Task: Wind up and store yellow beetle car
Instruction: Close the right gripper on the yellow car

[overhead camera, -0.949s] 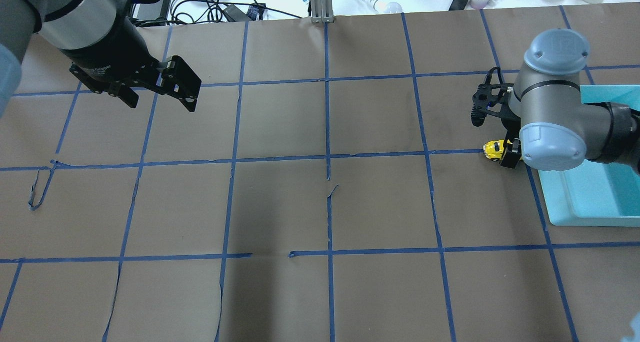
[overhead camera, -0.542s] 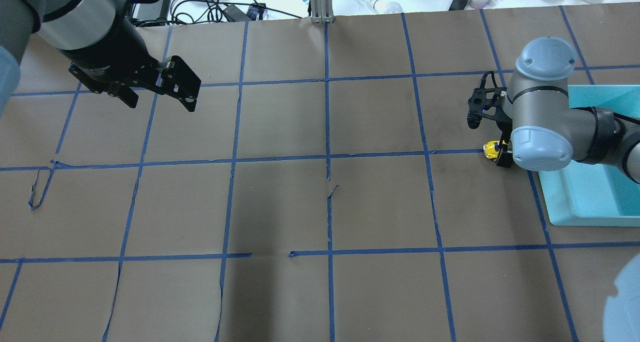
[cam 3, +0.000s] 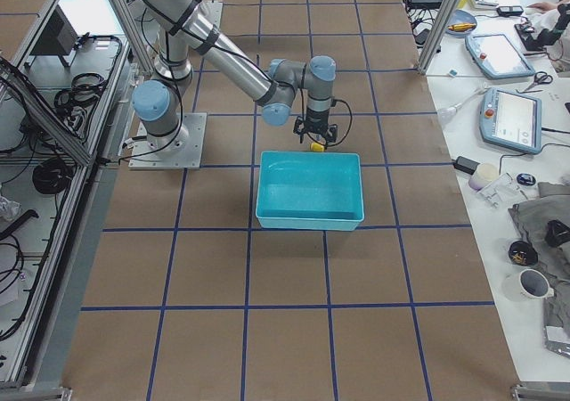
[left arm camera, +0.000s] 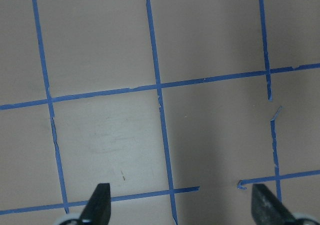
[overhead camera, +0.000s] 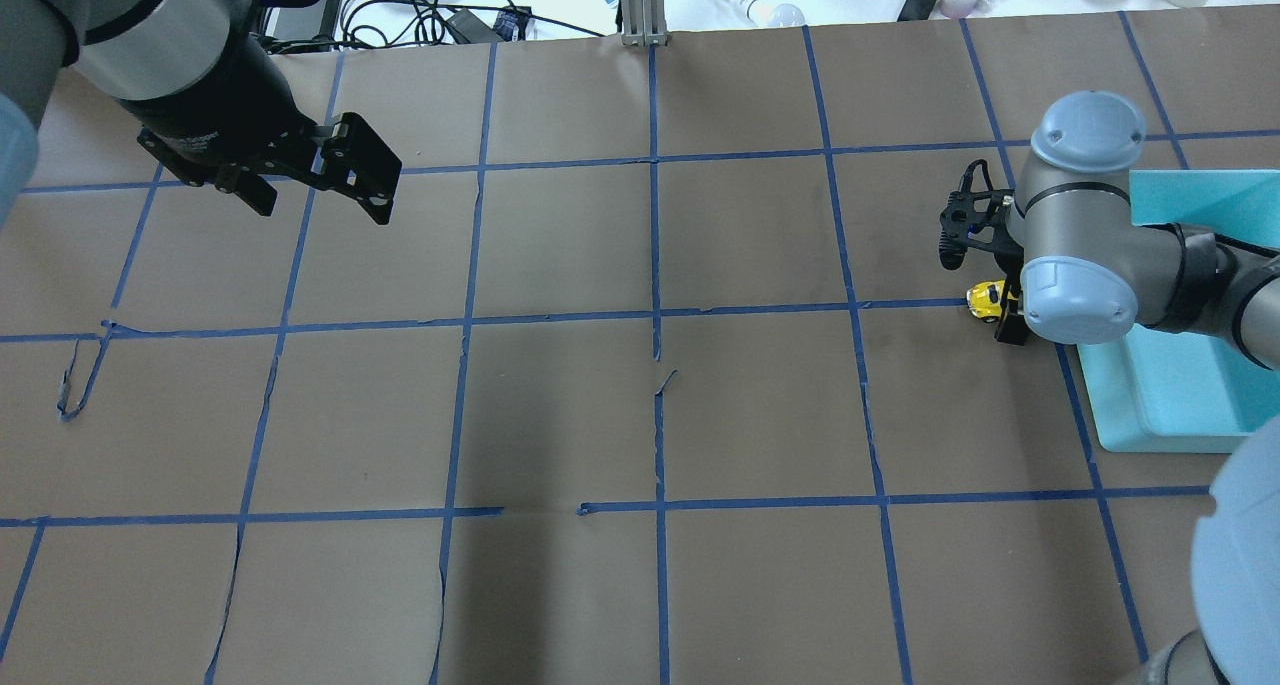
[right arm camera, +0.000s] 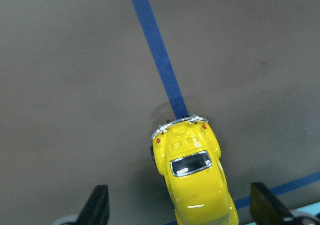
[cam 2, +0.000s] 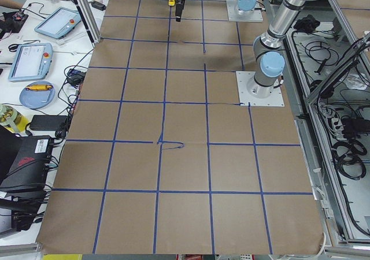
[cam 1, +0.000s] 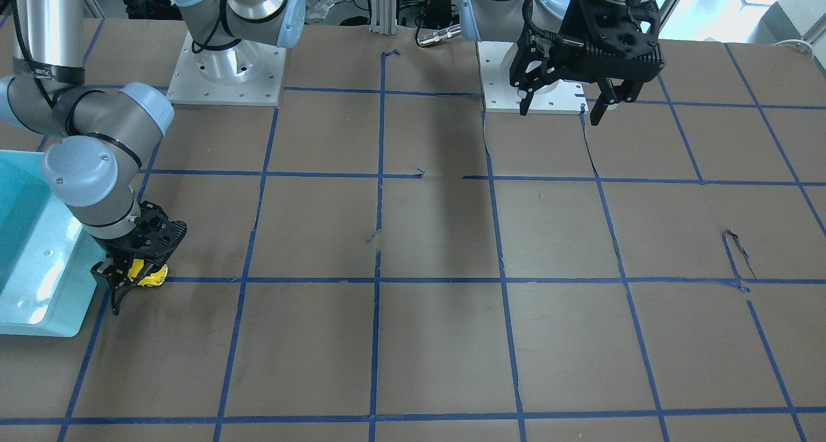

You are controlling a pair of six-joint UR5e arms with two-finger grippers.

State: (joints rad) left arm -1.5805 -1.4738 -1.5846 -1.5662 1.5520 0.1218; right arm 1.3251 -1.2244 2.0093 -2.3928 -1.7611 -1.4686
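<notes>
The yellow beetle car (overhead camera: 987, 299) stands on the brown table over a blue tape line, just left of the teal bin (overhead camera: 1180, 395). My right gripper (overhead camera: 985, 290) is open and straddles it. In the right wrist view the car (right arm camera: 192, 172) sits between the two fingertips (right arm camera: 100, 205) with a gap on each side. The front-facing view shows the car (cam 1: 145, 272) under the gripper (cam 1: 129, 275). My left gripper (overhead camera: 320, 200) is open and empty, held high over the far left of the table; its wrist view shows only paper and tape.
The teal bin (cam 1: 26, 287) lies at the table's right end, right beside the car, and looks empty in the exterior right view (cam 3: 309, 214). Blue tape lines grid the brown paper. Cables and tools lie beyond the far edge (overhead camera: 450, 15).
The right arm's wrist has shifted a little left over the car and its elbow has swung into the lower right corner. The car has stayed in place. The left arm has not moved.
</notes>
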